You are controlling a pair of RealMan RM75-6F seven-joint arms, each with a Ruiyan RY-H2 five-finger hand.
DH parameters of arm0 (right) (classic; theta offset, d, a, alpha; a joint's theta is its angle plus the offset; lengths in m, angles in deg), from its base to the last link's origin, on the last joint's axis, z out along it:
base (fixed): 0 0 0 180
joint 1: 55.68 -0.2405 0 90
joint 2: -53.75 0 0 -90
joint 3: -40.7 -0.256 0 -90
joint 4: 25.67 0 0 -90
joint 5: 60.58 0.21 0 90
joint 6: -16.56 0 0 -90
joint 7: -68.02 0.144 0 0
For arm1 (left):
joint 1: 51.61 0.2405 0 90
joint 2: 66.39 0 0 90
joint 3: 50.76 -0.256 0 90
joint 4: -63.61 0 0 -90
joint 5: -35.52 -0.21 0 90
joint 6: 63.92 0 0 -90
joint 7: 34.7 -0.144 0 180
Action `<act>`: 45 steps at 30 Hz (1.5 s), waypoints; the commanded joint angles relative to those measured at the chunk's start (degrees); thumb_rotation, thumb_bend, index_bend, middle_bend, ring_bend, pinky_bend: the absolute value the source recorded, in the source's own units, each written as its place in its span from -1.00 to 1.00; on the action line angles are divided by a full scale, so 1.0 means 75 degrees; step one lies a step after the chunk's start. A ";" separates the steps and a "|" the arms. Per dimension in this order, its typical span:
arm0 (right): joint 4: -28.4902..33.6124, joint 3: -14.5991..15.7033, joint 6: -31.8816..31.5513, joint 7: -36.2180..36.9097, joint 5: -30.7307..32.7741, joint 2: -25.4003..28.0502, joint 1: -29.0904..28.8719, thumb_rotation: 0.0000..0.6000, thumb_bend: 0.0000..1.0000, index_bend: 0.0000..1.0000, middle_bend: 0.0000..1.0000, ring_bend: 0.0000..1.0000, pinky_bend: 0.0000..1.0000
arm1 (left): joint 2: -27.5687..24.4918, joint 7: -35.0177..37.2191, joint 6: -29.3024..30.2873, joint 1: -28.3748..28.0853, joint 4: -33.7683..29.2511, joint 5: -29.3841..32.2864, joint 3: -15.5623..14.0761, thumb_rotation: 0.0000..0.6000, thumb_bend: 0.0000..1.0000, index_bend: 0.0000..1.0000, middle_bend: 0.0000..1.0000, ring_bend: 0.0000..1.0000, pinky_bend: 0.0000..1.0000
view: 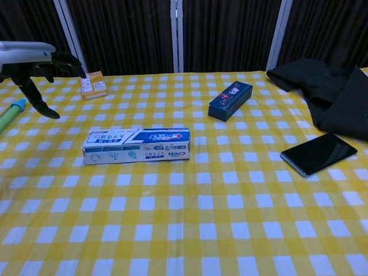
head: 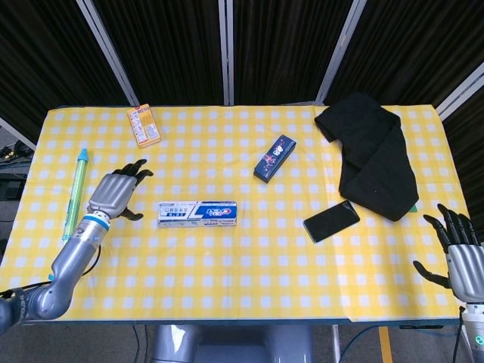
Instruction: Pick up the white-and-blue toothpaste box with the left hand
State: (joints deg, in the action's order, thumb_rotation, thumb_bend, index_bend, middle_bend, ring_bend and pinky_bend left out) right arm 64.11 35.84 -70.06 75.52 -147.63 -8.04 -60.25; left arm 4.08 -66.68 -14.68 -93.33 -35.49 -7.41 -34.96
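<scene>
The white-and-blue toothpaste box [head: 197,213] [view: 137,145] lies flat and lengthwise on the yellow checked tablecloth [head: 242,265], a little left of centre. My left hand [head: 116,192] [view: 34,63] hovers above the cloth just left of the box, fingers spread and holding nothing, a short gap between it and the box's left end. My right hand [head: 461,253] stays at the table's right edge with fingers apart, empty; the chest view does not show it.
A green-and-blue tube [head: 74,208] lies along the left edge. An orange packet [head: 144,125] sits at the back left, a dark blue case [head: 274,157] behind centre, a black phone [head: 331,221] and black cloth [head: 374,155] to the right.
</scene>
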 commanded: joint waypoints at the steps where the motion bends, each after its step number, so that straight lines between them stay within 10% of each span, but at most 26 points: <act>1: -0.0005 -0.0016 0.0002 0.0173 0.0009 0.0076 0.0003 1.00 -0.84 -0.61 -1.00 -1.00 -0.96 | 0.0689 -0.1063 -0.0304 -0.1292 0.0434 0.1759 -0.0132 1.00 -0.81 -0.58 -0.94 -0.79 -0.55; 35: -0.0166 -0.0279 -0.0210 0.1959 0.0212 0.0470 0.0138 1.00 -0.84 -0.43 -1.00 -1.00 -1.00 | 0.3328 -0.2676 0.0107 -0.4238 0.2521 0.5314 -0.0555 1.00 -0.81 -0.59 -0.97 -0.90 -0.65; 45: -0.0167 -0.0310 -0.0303 0.2211 0.0197 0.0529 0.0187 1.00 -0.84 -0.43 -1.00 -1.00 -1.00 | 0.3886 -0.2779 0.0130 -0.4391 0.2947 0.5254 -0.0719 1.00 -0.67 -0.16 -0.62 -0.58 -0.39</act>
State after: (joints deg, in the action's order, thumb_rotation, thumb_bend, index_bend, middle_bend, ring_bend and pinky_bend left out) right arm 62.84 33.52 -72.29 92.05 -146.09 -4.11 -58.88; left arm 32.84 -87.80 -13.88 -126.27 -13.57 32.49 -40.32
